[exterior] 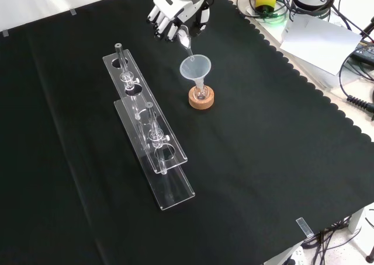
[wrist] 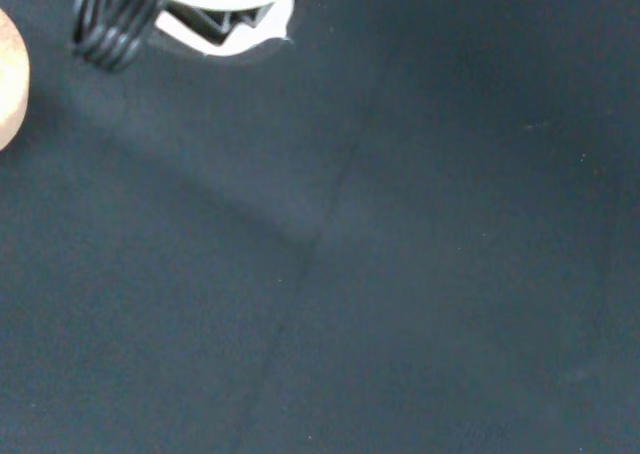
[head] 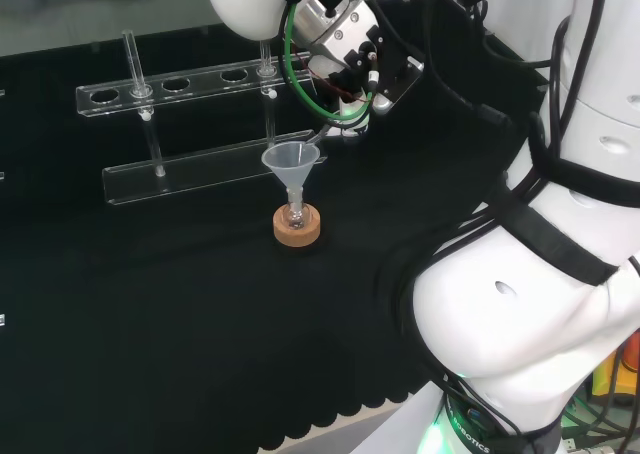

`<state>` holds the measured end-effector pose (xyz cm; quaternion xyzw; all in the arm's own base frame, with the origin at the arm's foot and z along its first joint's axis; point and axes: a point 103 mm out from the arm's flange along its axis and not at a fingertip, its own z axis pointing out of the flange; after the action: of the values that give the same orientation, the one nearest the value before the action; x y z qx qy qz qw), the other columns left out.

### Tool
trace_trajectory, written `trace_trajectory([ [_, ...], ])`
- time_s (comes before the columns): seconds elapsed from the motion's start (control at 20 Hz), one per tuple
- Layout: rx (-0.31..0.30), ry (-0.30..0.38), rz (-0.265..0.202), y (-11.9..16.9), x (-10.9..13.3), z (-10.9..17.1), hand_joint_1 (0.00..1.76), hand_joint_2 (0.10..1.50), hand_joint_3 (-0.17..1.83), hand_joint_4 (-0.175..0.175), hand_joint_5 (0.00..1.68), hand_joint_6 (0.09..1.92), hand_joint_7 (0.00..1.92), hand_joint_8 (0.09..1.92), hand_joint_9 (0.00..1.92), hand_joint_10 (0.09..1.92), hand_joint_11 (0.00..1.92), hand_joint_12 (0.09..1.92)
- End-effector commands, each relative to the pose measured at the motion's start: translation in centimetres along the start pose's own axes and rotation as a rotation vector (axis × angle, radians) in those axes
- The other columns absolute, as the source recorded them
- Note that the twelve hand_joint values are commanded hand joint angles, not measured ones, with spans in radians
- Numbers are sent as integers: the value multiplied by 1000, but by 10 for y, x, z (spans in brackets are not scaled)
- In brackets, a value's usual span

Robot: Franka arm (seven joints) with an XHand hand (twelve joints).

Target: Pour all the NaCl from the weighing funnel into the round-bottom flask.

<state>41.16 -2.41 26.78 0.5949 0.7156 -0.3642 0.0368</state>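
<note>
- The black and white robot hand (exterior: 175,11) hung at the far side of the cloth in the front view, fingers curled round a small clear glass weighing funnel (exterior: 184,40) and pinching it near its upper end.
- The weighing funnel sloped down from the hand, its spout tip just over the rim of the clear plastic cone-shaped funnel (exterior: 194,68) directly below the fingers.
- That cone funnel stood upright with its stem in the neck of a small clear glass round-bottom flask (exterior: 201,92), seated on a round cork ring stand (exterior: 201,99), below and just in front of the hand.
- Whether salt remained in the weighing funnel could not be told.
- Handling judgement: the weighing funnel looked light, stiff, thin-walled, smooth and slippery, and fragile. Best held at the broad body, well back from the spout, as it was.
- The flask assembly looked top-heavy; a knock from the spout on the cone funnel could tip it off the cork ring.
- A clear acrylic test-tube rack (exterior: 146,131) with glass tubes stood well apart from the hand, to its left in the front view.
</note>
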Motion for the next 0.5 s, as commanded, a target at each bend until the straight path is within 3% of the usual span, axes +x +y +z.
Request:
trace_trajectory([
  [0.05, 3, -14, 4, 1, 2, 0, 1095, 679, 700, 175, 1166, 880, 479, 630, 770, 537, 410, 1298],
  [0.5, 16, -33, 5, 2, 3, -1, 1095, 678, 700, 175, 1165, 880, 479, 630, 770, 536, 409, 1298],
])
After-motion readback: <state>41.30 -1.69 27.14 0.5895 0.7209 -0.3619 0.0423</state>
